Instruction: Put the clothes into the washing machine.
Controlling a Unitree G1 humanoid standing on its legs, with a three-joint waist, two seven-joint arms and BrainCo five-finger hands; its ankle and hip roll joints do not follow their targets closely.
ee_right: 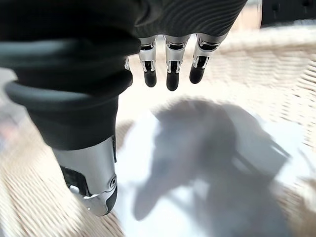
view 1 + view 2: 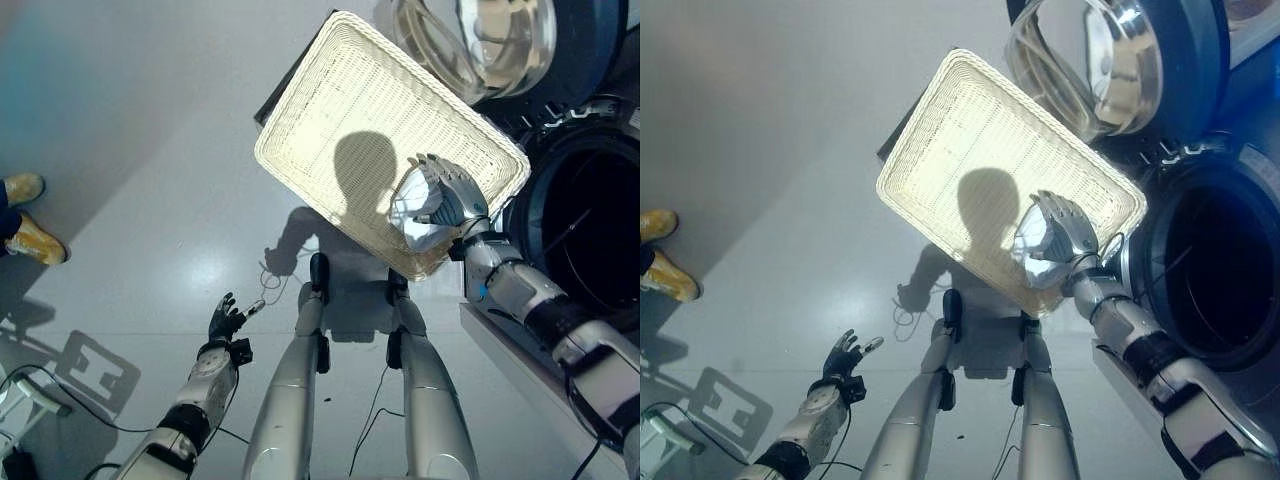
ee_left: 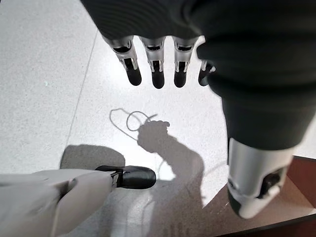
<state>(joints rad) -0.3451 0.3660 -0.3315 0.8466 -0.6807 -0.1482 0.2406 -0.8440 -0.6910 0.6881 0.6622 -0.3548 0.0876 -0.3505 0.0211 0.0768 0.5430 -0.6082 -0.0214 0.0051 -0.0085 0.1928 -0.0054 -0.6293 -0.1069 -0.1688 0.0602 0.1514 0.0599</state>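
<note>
A pale white garment (image 2: pixel 415 232) lies bunched in the near right corner of a white wicker basket (image 2: pixel 340 110) on the floor. My right hand (image 2: pixel 445 190) hovers just above it, fingers (image 1: pixel 170 74) straight and spread, holding nothing; the cloth (image 1: pixel 207 168) lies in the hand's shadow. To the right of the basket, the washing machine's dark drum (image 2: pixel 600 220) gapes, its round glass door (image 2: pixel 490 40) swung open beyond the basket. My left hand (image 2: pixel 225 320) hangs low over the bare floor at the lower left, its fingers (image 3: pixel 158 69) straight.
A person's yellow shoes (image 2: pixel 30 240) stand at the left edge. The basket rests on a dark base (image 2: pixel 272 98). A white ledge (image 2: pixel 510 360) runs along the floor below the machine.
</note>
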